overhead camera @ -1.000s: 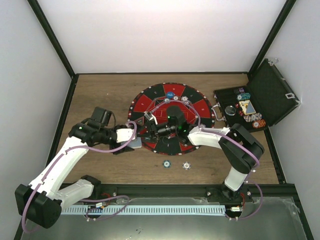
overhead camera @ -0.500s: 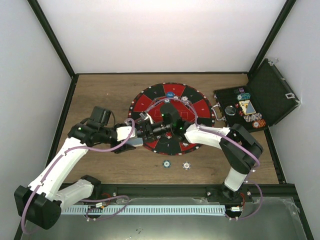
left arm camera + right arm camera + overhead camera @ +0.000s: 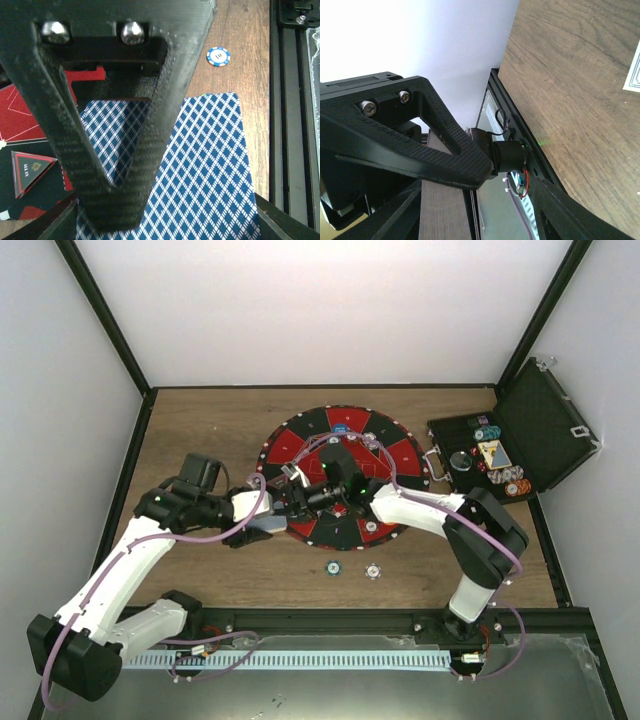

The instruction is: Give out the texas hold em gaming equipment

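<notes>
My left gripper point(image 3: 268, 521) hangs at the left rim of the round mat, shut on a deck of playing cards point(image 3: 260, 526). In the left wrist view the deck's blue diamond-patterned back point(image 3: 210, 165) fills the lower frame under my left gripper point(image 3: 150, 220). My right gripper point(image 3: 291, 490) reaches left across the mat, right beside that deck. In the right wrist view the deck shows edge-on point(image 3: 445, 215) behind the upper finger point(image 3: 470, 167); my right gripper point(image 3: 512, 180) stands open with the deck's end between its fingers. A teal chip point(image 3: 333, 567) point(image 3: 218, 56) and a white chip point(image 3: 373, 570) lie on the wood.
The red-and-black mat point(image 3: 395, 455) carries a blue button disc point(image 3: 341, 427) at its far side. An open black case point(image 3: 540, 430) at the right holds more chips point(image 3: 487, 430) and cards. A black rail point(image 3: 340, 615) runs along the near edge.
My right gripper has barely moved, staying close against the deck held by the left gripper. The left arm has barely moved.
</notes>
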